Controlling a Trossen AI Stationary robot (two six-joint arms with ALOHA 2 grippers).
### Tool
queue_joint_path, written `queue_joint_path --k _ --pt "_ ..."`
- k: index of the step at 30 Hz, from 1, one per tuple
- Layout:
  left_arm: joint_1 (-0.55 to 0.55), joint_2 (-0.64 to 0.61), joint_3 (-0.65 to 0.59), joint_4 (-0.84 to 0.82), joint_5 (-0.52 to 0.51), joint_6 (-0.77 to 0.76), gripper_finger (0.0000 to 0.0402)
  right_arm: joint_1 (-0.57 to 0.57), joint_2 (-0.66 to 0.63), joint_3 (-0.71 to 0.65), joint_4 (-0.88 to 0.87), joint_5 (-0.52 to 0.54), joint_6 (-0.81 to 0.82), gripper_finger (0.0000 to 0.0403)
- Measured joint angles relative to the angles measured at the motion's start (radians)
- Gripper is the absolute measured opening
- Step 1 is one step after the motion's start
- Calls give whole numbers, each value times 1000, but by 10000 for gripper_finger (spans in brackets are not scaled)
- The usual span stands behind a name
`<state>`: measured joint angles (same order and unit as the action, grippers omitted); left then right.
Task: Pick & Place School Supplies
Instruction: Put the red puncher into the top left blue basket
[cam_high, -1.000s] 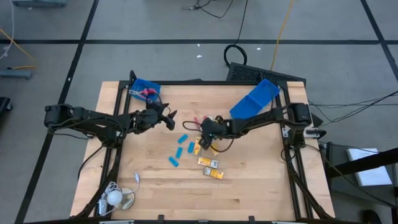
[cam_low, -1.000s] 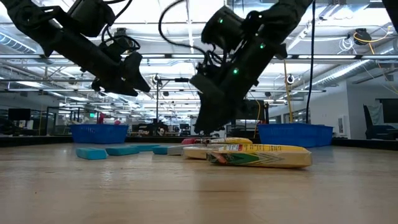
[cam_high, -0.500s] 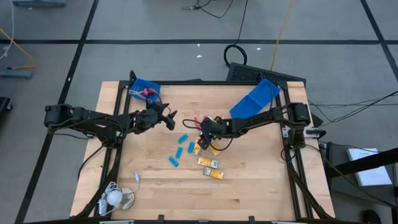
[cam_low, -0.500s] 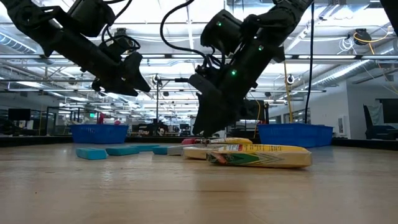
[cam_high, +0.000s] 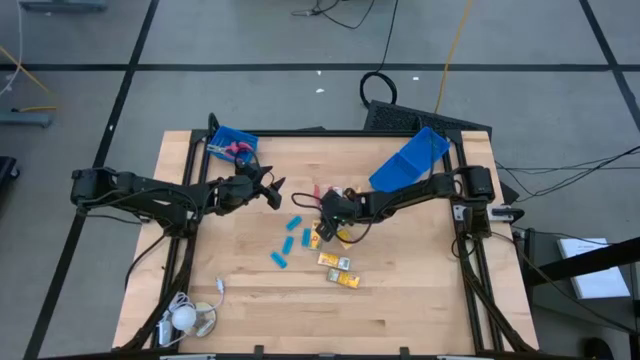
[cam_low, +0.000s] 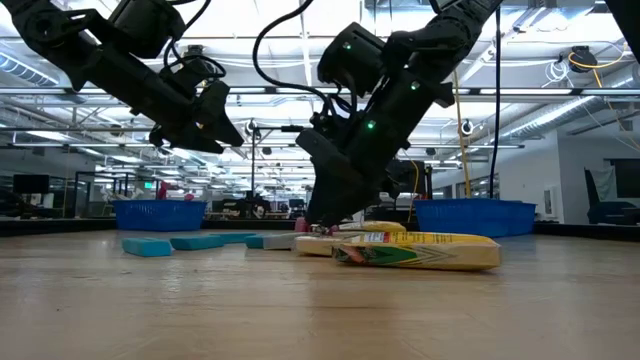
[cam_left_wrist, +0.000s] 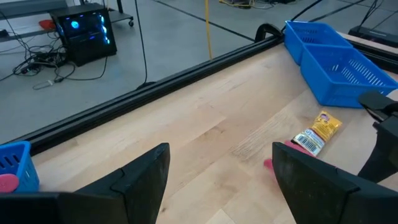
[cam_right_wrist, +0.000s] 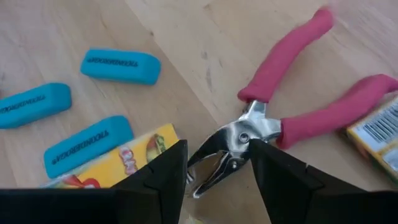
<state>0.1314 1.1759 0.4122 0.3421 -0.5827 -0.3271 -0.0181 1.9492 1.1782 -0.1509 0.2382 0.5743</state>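
Pliers (cam_right_wrist: 273, 118), pink-handled, lie between the right gripper's (cam_right_wrist: 217, 165) parted, empty fingers. Judged rigid, light, metal head slippery; grasp advised at the pivot.

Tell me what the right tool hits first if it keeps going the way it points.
Likely the metal head of the pink-handled tool, lying right between the right tool's open fingers, on the table.
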Motion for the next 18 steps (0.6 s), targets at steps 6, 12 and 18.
queue_joint_path --k 6,12,18 --pt "0 0 0 0 3 -2 287 0 -31 -2 -138 -15 57 169" --pt "0 0 0 0 2 -3 287 -1 -83 -8 -194 -11 65 169" --pt "0 0 0 0 2 -12 287 -12 -75 -6 -147 -8 25 169"
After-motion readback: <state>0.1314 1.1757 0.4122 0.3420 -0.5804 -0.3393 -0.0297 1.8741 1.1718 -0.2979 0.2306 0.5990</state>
